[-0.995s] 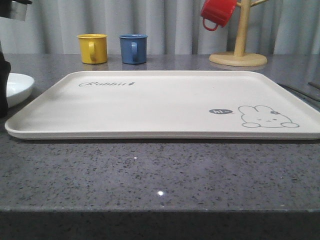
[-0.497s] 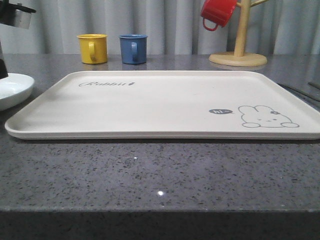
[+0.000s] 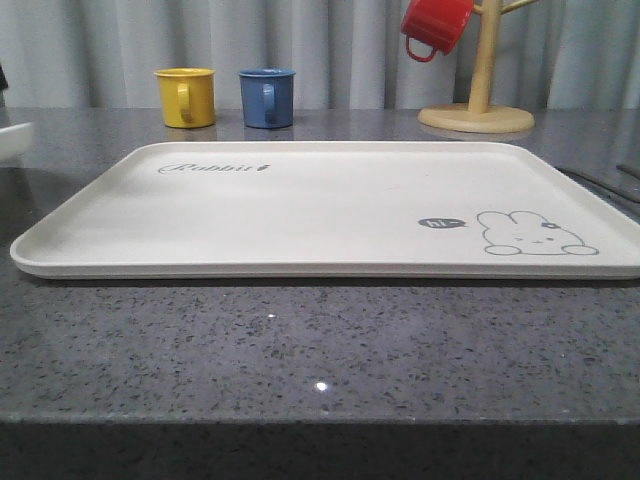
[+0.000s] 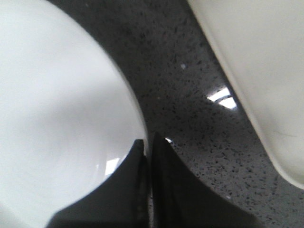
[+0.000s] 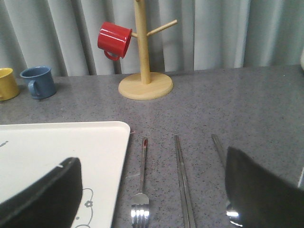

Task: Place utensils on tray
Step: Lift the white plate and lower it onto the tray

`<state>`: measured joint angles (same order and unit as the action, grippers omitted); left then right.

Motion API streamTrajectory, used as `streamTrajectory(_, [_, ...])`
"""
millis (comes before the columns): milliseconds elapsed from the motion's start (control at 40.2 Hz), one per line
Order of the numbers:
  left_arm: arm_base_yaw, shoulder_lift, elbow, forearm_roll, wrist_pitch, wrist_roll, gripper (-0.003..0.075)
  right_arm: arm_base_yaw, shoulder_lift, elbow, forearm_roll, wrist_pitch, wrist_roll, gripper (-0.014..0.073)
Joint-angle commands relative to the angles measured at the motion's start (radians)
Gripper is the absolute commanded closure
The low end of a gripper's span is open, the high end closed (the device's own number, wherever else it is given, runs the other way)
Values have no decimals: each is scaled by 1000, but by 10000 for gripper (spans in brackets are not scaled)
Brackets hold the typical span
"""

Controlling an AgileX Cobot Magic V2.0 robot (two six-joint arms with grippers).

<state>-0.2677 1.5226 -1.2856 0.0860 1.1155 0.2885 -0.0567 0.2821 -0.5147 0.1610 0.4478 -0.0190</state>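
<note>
The round white plate (image 4: 57, 109) is pinched at its rim by my left gripper (image 4: 148, 145), and the jaws stand almost together on the rim. In the front view just a sliver of the plate (image 3: 12, 140) shows, raised off the counter at the far left edge. The cream tray (image 3: 330, 200) with the rabbit drawing lies bare in the middle, and its corner (image 4: 266, 71) is close beside the plate. My right gripper (image 5: 154, 199) hangs open over the counter right of the tray (image 5: 57, 142). Below it lie the fork (image 5: 141, 180), the chopsticks (image 5: 183, 180) and the spoon (image 5: 219, 149), which is partly hidden behind one finger.
A yellow mug (image 3: 186, 96) and a blue mug (image 3: 267, 97) stand behind the tray. At the back right is a wooden mug stand (image 3: 477, 115) with a red mug (image 3: 434, 24) hanging on it. Grey speckled counter runs in front of the tray.
The plate has risen off the counter and slid left, nearly out of the front view. The left arm has gone from that view with it.
</note>
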Motion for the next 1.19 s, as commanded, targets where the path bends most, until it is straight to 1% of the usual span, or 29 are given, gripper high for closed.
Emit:
streamTrajectory(0, [2, -74, -80, -2, 6, -6, 739, -4, 17, -36, 3, -86, -6, -40])
streamTrajectory(124, [-13, -80, -161, 10, 84, -6, 739, -4, 17, -36, 3, -86, -6, -40])
streamTrajectory(224, [-63, -73, -231, 24, 123, -6, 739, -4, 17, -36, 3, -86, -6, -40])
streamTrajectory(398, [-212, -47, -306, 24, 125, -40, 739, -4, 17, -36, 3, -86, -6, -40])
streamTrajectory(572, [-372, 41, -382, 25, 155, -75, 739, -4, 17, -36, 3, -86, -6, -40])
streamTrajectory(771, [-495, 150, -434, 14, 155, -88, 738, -4, 17, -36, 3, -86, -6, -40])
streamTrajectory(945, [-548, 207, -434, -23, 155, -88, 738, -4, 17, -36, 3, -86, -6, -40])
streamTrajectory(1169, [-546, 256, -434, -31, 155, -88, 738, -4, 17, -36, 3, -86, -6, -40])
